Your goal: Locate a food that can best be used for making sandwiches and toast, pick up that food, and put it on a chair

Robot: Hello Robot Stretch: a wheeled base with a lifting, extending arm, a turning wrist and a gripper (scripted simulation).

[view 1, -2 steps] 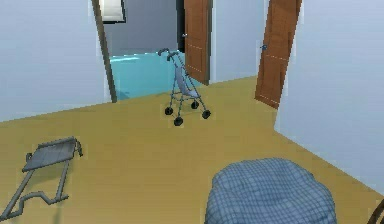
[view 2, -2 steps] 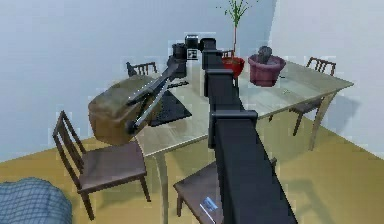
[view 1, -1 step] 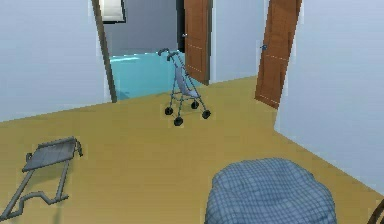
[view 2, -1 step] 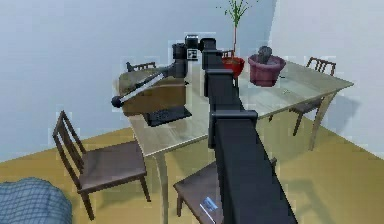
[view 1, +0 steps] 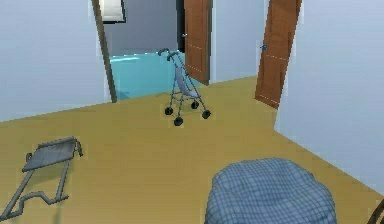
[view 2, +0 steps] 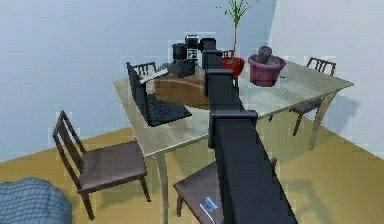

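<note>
My worry starts at the arm side view's left of centre. A black laptop (view 2: 160, 104) stands with its screen raised on the desk (view 2: 300, 92), just beside the claw (view 2: 168, 70), and a sideways sweep could knock it. Right of the laptop lies a low, rounded brown mass (view 2: 187, 90) that I judge to be the bread. It lies on the desk right at the claw, so I cannot tell whether the claw holds anything or even touches the loaf. A soft loaf could crush or slip out of a shallow hold. Further right, a red pot (view 2: 232, 65) and a maroon pot (view 2: 266, 70) stand near the arm (view 2: 238, 140), and a swing that way could tip them.

On materials, the chair (view 2: 105, 165) at lower left is dark wood with slats and a padded brown seat, a flat landing spot. The desk top looks pale, smooth and glassy on thin legs. The bread looks matte. The arm is a dark square bar, and the pots are round and glossy.
</note>
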